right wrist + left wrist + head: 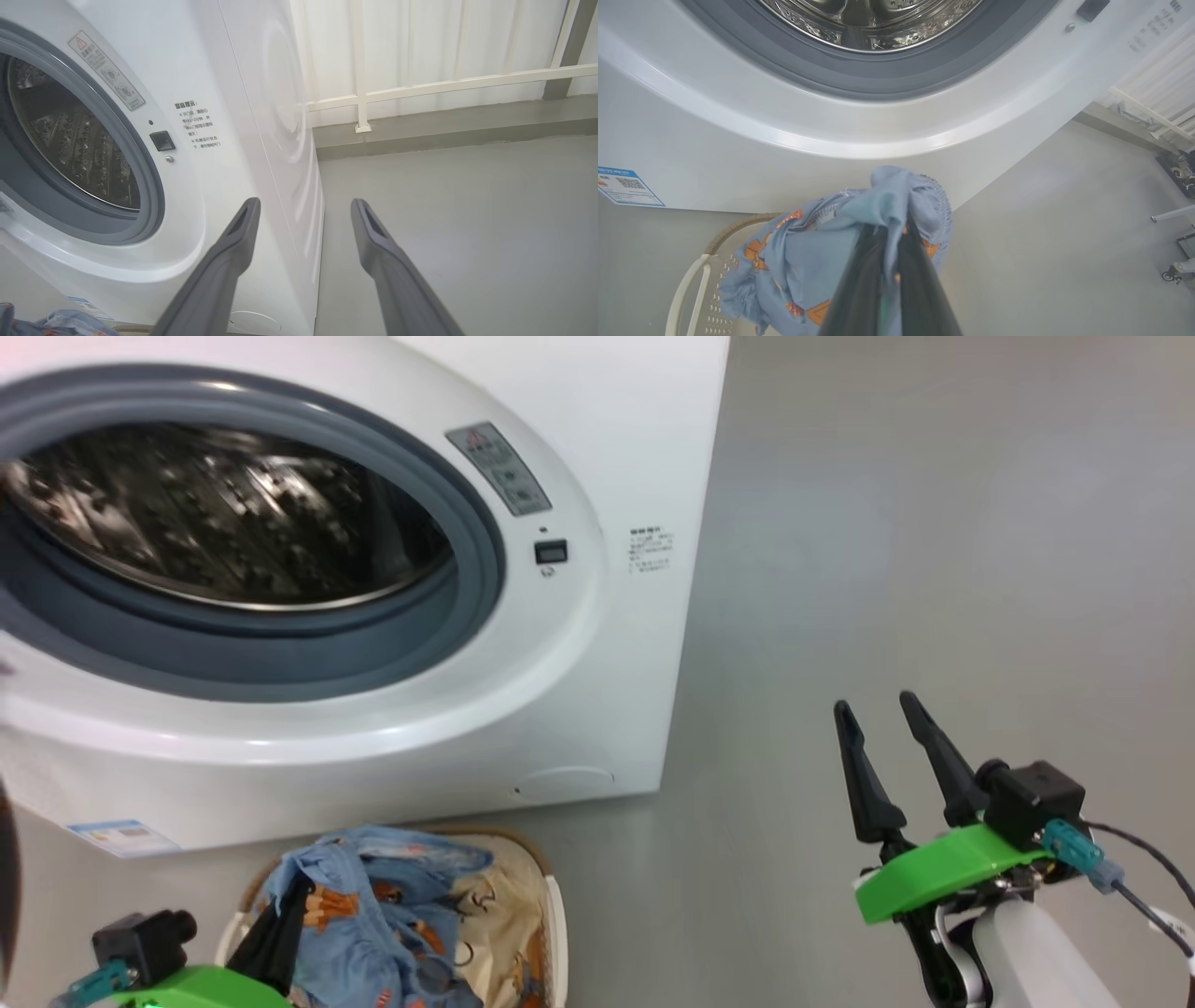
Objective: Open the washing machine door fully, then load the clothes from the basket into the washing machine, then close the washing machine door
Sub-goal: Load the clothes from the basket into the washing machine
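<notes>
The washing machine [616, 448] stands at the left with its steel drum [215, 523] uncovered inside the grey rubber ring; the open washing machine door just shows at the left edge of the head view. Below it the cream basket [557, 915] holds the clothes. The blue bear-print garment [822, 261] is bunched around my left gripper [889, 231], which is shut on it just above the basket. In the head view that left gripper [291, 903] is at the lower left, with the cream garment [495, 905] beside it in the basket. My right gripper [876, 709] hangs open and holds nothing, right of the machine, over bare floor.
Grey floor [934, 569] stretches to the right of the machine. A white railing [444, 84] and a pale curtain close off the far side. Wheeled equipment [1176, 273] stands at the right edge of the left wrist view. A blue label [121, 837] and a round flap [565, 784] mark the machine's lower front.
</notes>
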